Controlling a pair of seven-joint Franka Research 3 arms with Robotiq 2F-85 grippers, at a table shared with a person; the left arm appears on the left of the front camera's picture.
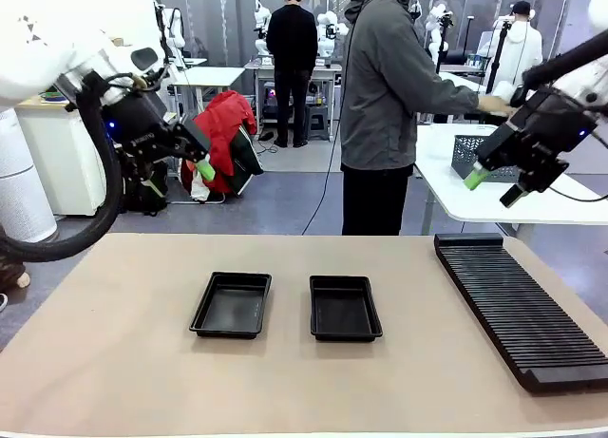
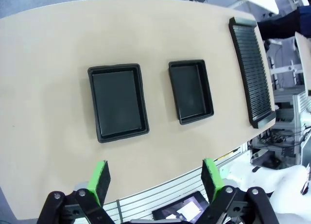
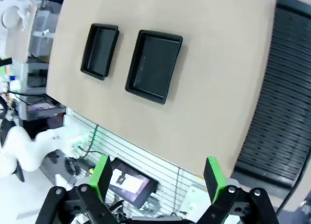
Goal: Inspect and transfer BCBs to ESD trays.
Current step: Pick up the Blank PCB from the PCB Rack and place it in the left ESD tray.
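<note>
Left gripper [image 2: 156, 180] and right gripper [image 3: 158, 174] hang spread wide, holding nothing, and both ESD trays [image 1: 232, 305] lie empty below, between them, so no BCBs transferred yet, everything left.

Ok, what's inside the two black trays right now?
Nothing. The ESD tray beside the slotted rack and the other ESD tray both show bare black floors. The left wrist view looks down into them, so no part of either floor is covered.
</note>
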